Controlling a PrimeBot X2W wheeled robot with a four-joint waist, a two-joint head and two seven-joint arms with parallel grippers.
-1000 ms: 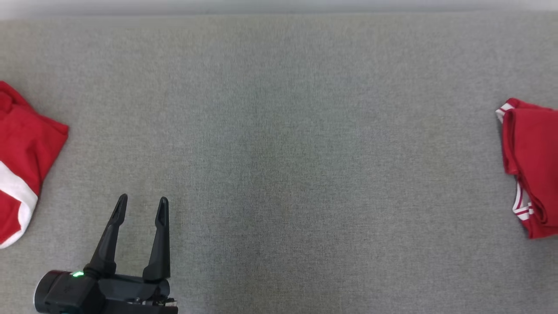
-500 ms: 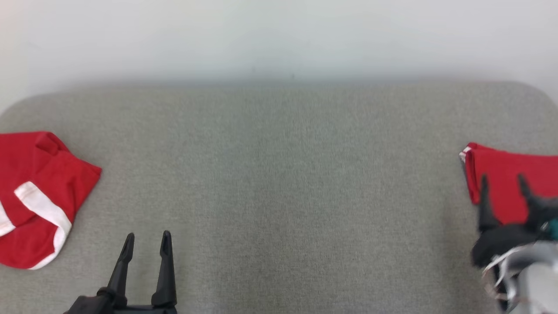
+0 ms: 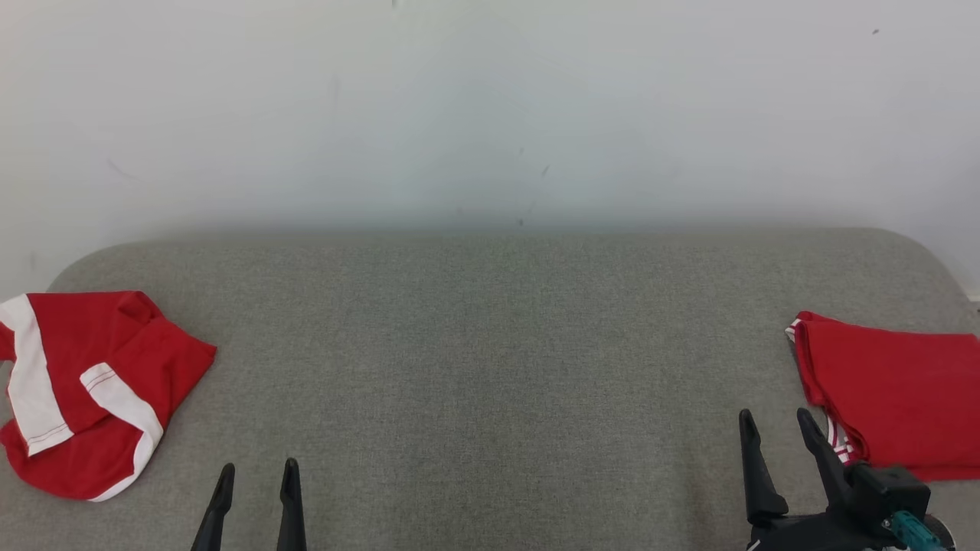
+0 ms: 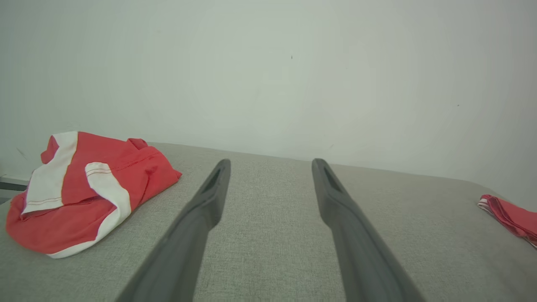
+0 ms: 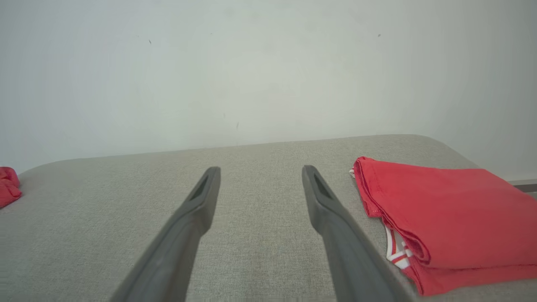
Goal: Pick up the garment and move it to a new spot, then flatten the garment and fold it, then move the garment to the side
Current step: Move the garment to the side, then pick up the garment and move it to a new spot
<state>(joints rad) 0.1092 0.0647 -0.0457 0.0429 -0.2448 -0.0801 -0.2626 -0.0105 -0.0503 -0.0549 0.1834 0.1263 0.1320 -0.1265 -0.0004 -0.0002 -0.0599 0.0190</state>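
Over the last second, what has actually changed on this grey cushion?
Mostly the head camera tipped up, bringing the wall into view. The right fingers came into view beside the folded red garment, open and empty. Nothing was grabbed or let go. The left fingers stayed open, and the crumpled red garment, like the folded one, seems unmoved.

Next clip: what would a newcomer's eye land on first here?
Two splashes of red on the grey cushioned surface: a crumpled red-and-white garment at its left end and a neatly folded red garment at its right end. Near the front edge, the left end effector and right end effector stand open, holding nothing.
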